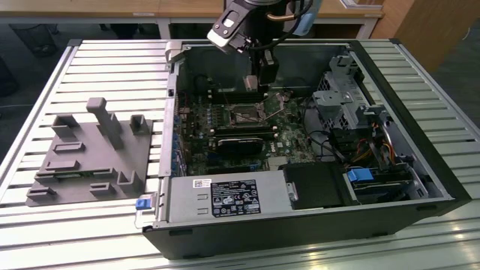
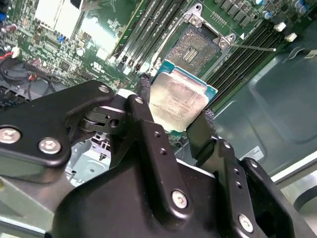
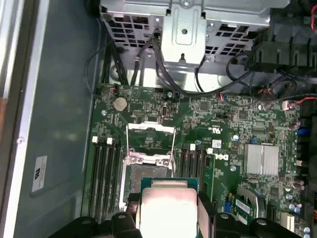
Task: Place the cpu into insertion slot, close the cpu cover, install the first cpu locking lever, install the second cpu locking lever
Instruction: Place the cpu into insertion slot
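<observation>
The cpu (image 2: pixel 178 101): pinched by two opposite edges between the fingers of the gripper (image 2: pixel 176 105), held above the green board (image 3: pixel 223 124), close to the uncovered insertion slot (image 2: pixel 192 48). On the slatted table (image 1: pixel 112 62), from the exterior view's left: grey moulded fixture (image 1: pixel 90 152) near the left edge, then open computer case (image 1: pixel 420 169), gripper inside, near its far wall.

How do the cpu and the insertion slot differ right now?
The cpu is pale, silvery-topped; the insertion slot is dark-framed with a pin field. The cpu is clamped in the gripper, above the board; the insertion slot sits empty in the board. Both are square.
</observation>
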`<state>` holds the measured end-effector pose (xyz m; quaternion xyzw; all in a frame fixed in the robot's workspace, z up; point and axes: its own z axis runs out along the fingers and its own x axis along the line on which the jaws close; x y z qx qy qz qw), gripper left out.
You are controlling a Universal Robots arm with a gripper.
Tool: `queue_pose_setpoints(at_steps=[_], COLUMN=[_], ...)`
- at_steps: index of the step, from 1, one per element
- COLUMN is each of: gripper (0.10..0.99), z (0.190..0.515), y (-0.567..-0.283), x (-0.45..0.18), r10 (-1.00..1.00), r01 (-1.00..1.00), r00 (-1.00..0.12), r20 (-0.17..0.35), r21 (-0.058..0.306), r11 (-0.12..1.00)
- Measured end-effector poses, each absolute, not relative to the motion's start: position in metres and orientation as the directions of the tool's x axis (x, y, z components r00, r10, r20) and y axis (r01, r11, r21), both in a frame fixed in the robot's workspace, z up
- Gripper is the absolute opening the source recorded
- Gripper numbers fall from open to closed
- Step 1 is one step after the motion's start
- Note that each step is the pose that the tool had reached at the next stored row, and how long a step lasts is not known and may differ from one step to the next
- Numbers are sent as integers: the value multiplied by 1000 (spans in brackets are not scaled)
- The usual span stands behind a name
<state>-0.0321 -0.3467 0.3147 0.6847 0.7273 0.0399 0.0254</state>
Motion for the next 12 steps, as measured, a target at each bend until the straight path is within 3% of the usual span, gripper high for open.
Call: queue_pose_setpoints(at_steps=[12], gripper=[541], z=[301], y=[-347], x=[-32], r10=[999], r01=[995], r00=[-40], r20=[18], r21=[93], r11=[39])
